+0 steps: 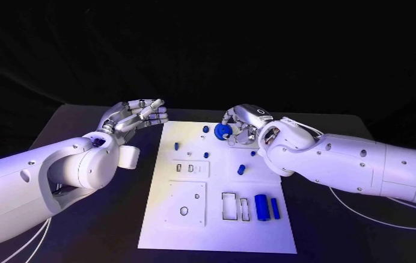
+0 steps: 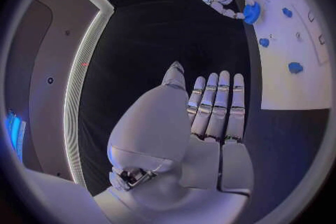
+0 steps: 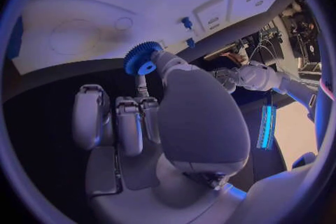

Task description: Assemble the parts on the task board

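The right hand [image 1: 245, 124] pinched a blue gear [image 1: 223, 132] over the upper right part of the white task board [image 1: 217, 227], near the frame's centre. The left hand [image 1: 134, 117] hovered at centre left, beside the board's upper left corner, holding nothing, fingers apart and loosely bent. Two blue bars [image 1: 267, 206] lay at the board's lower right. The bench [image 1: 104, 239] was matte black against a dark backdrop. No writing could be read.
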{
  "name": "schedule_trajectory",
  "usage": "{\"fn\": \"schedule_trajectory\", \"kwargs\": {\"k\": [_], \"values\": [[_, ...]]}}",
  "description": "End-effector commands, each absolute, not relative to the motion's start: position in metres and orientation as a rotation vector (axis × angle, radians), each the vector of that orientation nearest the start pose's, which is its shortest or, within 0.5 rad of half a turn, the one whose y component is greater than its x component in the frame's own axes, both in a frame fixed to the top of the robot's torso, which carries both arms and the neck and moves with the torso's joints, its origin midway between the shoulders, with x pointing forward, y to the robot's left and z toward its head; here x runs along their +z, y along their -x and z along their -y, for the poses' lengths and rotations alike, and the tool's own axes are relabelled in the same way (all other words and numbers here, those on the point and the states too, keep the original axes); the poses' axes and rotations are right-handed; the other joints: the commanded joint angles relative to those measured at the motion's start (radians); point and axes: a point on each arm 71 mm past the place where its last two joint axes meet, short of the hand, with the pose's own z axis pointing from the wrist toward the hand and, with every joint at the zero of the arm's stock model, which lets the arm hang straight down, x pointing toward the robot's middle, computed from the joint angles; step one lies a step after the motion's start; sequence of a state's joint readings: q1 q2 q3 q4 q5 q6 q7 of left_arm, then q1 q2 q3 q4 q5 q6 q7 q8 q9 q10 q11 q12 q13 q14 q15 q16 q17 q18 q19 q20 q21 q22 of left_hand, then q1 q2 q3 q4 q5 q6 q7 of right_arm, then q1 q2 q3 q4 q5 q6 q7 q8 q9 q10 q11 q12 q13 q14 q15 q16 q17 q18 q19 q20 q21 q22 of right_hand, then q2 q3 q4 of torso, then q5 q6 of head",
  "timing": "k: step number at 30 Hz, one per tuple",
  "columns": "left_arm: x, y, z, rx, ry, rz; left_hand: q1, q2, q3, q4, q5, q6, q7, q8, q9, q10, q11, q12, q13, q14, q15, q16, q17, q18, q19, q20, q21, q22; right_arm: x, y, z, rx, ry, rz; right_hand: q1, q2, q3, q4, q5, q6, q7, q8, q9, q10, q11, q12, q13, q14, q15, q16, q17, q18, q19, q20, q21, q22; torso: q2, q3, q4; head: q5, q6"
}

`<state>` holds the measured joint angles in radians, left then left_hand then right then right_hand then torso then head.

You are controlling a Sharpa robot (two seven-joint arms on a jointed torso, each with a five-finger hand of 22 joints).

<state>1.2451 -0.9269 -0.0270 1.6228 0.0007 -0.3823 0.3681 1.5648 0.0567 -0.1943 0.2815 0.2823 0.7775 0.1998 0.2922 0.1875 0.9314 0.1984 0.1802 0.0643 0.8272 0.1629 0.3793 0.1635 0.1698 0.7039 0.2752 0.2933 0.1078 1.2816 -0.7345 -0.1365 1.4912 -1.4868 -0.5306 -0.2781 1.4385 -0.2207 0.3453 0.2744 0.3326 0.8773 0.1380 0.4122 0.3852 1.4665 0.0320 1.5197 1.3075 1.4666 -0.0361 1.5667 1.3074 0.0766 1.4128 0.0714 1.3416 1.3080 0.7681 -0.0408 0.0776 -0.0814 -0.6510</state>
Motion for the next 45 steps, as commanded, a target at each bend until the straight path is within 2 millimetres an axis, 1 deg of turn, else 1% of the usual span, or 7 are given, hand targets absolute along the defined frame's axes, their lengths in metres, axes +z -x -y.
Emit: {"fn": "schedule_trajectory", "kwargs": {"k": [1,10,18,31,35,41,45], "values": [[-0.146,-0.481,-0.223,-1.532,1.102,-1.372,0.003,0.009,-0.007,0.000,-0.004,-0.009,0.032,-0.005,-0.001,0.006,-0.001,-0.005,0.001,0.002,0.003,-0.006,0.000,0.010,-0.008,0.001,-0.006,-0.001,-0.166,-0.497,0.157,0.543,0.117,-1.460,-0.008,0.002,0.003,0.001,-0.003,0.037,-0.035,-0.003,0.011,0.066,-0.008,0.004,0.206,0.104,-0.005,0.004,0.263,-0.005,0.000,-0.004,0.004,0.004,0.000,-0.0014,0.0013,0.009,0.002],[-0.146,-0.481,-0.221,-1.536,1.101,-1.375,0.003,0.009,-0.007,0.000,-0.004,-0.009,0.032,-0.005,-0.001,0.006,-0.001,-0.005,0.001,0.002,0.003,-0.006,0.000,0.010,-0.008,0.001,-0.006,-0.001,-0.169,-0.504,0.131,0.552,0.152,-1.460,-0.009,0.002,0.008,0.000,-0.003,0.036,-0.034,-0.006,0.011,0.066,-0.008,0.004,0.207,0.104,-0.005,0.004,0.263,-0.006,0.000,-0.004,0.004,0.005,0.003,-0.0014,0.0038,0.020,-0.001],[-0.146,-0.483,-0.219,-1.536,1.100,-1.375,0.006,0.012,-0.011,0.000,-0.005,-0.009,0.032,-0.005,-0.001,0.009,-0.001,-0.010,0.001,0.004,0.003,-0.010,0.000,0.011,-0.010,0.001,-0.008,-0.003,-0.174,-0.505,0.118,0.560,0.180,-1.460,-0.010,0.002,0.012,0.000,-0.003,0.036,-0.034,-0.008,0.011,0.065,-0.008,0.002,0.205,0.104,-0.005,0.004,0.263,-0.005,0.000,-0.004,0.004,0.005,0.005,-0.0030,0.0038,0.019,-0.003],[-0.147,-0.484,-0.219,-1.536,1.101,-1.376,0.006,0.012,-0.011,0.000,-0.005,-0.009,0.032,-0.005,-0.001,0.009,-0.001,-0.010,0.001,0.004,0.003,-0.010,0.000,0.011,-0.010,0.001,-0.008,-0.003,-0.182,-0.506,0.109,0.555,0.200,-1.493,-0.011,0.001,0.017,-0.001,-0.004,0.035,-0.033,-0.011,0.011,0.065,-0.007,0.003,0.206,0.104,-0.004,0.004,0.263,-0.006,0.000,-0.004,0.004,0.006,0.004,-0.0019,0.0038,0.013,-0.009],[-0.147,-0.484,-0.219,-1.535,1.102,-1.377,0.006,0.013,-0.012,0.001,-0.005,-0.010,0.032,-0.005,-0.001,0.009,-0.001,-0.012,0.001,0.004,0.003,-0.011,0.000,0.011,-0.010,0.001,-0.008,-0.004,-0.184,-0.505,0.108,0.555,0.202,-1.500,-0.011,0.001,0.017,-0.001,-0.004,0.035,-0.033,-0.011,0.011,0.065,-0.007,0.002,0.205,0.104,-0.004,0.004,0.263,-0.006,0.001,-0.004,0.004,0.006,0.003,-0.0009,0.0021,0.024,-0.012],[-0.147,-0.484,-0.218,-1.538,1.103,-1.385,0.005,0.013,-0.013,0.002,-0.005,-0.010,0.032,-0.005,-0.001,0.010,0.000,-0.012,0.001,0.005,0.003,-0.012,0.001,0.011,-0.010,0.002,-0.008,-0.004,-0.186,-0.506,0.107,0.552,0.204,-1.510,-0.012,-0.001,0.018,-0.001,-0.005,0.035,-0.033,-0.012,0.011,0.065,-0.007,0.002,0.205,0.104,-0.004,0.004,0.263,-0.006,0.001,-0.004,0.005,0.007,0.003,-0.0017,0.0045,0.020,-0.017],[-0.147,-0.484,-0.218,-1.536,1.104,-1.386,0.005,0.013,-0.013,0.002,-0.005,-0.010,0.032,-0.005,-0.001,0.010,0.000,-0.012,0.001,0.005,0.003,-0.012,0.001,0.011,-0.010,0.002,-0.008,-0.004,-0.187,-0.506,0.107,0.548,0.205,-1.516,-0.012,-0.001,0.018,-0.001,-0.005,0.035,-0.033,-0.012,0.011,0.065,-0.007,0.002,0.205,0.104,-0.004,0.004,0.263,-0.006,0.001,-0.004,0.005,0.007,0.004,-0.0013,0.0026,0.021,-0.016]]}}
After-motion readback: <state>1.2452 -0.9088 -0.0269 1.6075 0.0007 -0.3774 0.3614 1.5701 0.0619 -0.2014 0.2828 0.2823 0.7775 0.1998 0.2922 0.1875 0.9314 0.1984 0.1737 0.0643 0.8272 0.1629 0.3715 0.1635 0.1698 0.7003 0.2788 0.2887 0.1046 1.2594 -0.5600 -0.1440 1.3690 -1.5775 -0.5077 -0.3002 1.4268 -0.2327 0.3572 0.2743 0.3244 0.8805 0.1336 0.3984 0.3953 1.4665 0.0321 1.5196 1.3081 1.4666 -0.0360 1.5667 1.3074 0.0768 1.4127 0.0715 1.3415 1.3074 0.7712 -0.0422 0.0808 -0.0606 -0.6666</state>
